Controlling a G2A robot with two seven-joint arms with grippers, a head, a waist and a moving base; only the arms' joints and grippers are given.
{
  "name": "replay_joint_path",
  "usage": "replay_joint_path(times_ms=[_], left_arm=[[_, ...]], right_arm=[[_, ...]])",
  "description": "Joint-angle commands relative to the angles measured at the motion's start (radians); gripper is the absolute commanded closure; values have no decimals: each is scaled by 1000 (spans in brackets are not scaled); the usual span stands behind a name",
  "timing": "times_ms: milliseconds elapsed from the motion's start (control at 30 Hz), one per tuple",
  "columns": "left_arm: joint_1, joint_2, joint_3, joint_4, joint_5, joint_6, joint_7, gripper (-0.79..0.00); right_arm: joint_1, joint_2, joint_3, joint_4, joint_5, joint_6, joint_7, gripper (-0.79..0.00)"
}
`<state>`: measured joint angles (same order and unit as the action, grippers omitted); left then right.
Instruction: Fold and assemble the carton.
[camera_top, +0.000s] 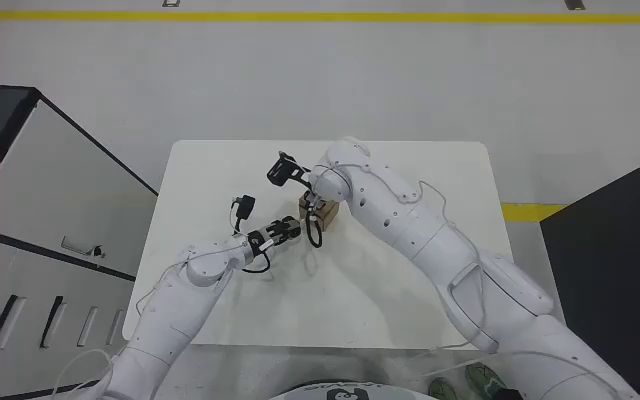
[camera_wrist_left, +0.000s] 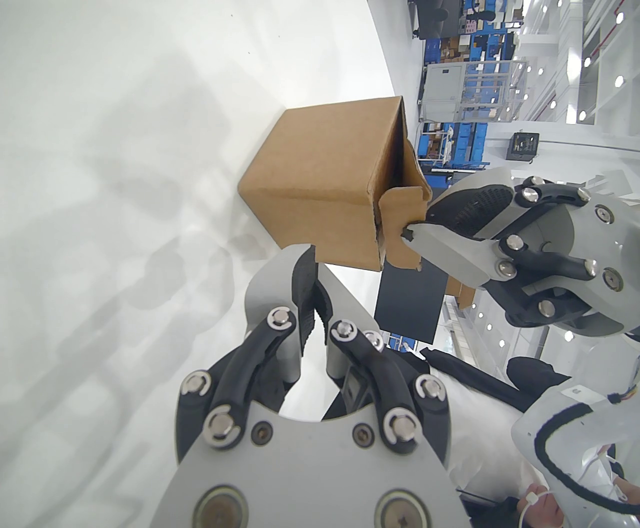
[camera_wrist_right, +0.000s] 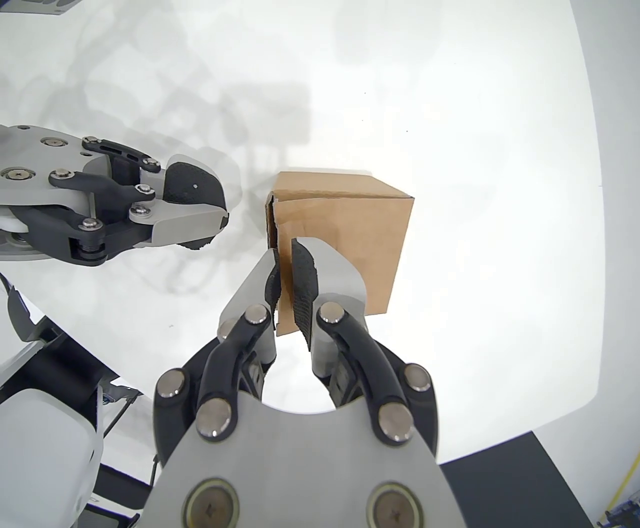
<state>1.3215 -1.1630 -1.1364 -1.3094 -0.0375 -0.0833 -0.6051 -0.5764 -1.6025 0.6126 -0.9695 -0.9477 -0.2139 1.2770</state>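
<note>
**White arms, grey claws**

The left arm (camera_top: 190, 285) and right arm (camera_top: 420, 225) have smooth, rounded white shells, with thin black cables (camera_top: 316, 235) at the wrists. The left claw (camera_wrist_left: 312, 280) and right claw (camera_wrist_right: 287, 265) share grey plates (camera_wrist_left: 310, 470), black links (camera_wrist_left: 250, 360), silver screws (camera_wrist_left: 218, 426) and black textured pads (camera_wrist_right: 305, 280).

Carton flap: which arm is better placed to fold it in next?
Right. The right gripper is shut on a flap of the carton, so it can likely fold it in. The left gripper is shut, beside the carton, gripping nothing.

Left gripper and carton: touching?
Apart. Right wrist view shows a strip of table between the left gripper and the carton.
</note>
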Motion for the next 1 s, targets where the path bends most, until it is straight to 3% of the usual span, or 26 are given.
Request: replay_joint_path(times_ms=[0, 167, 367, 633, 833, 967], left_arm=[[0, 0, 0, 0, 0, 0, 0, 0], [0, 0, 0, 0, 0, 0, 0, 0], [0, 0, 0, 0, 0, 0, 0, 0], [0, 0, 0, 0, 0, 0, 0, 0], [0, 0, 0, 0, 0, 0, 0, 0], [0, 0, 0, 0, 0, 0, 0, 0]], right_arm=[[-1, -1, 1, 6, 5, -3, 0, -6], [-1, -7, 2, 29, 20, -11, -7, -28], [4, -13, 6, 54, 41, -17, -15, -108], [10, -19, 18, 88, 73, -22, -25, -120], [15, -20, 36, 109, 102, -25, -33, -175], [18, -18, 55, 119, 126, -24, -42, -151]])
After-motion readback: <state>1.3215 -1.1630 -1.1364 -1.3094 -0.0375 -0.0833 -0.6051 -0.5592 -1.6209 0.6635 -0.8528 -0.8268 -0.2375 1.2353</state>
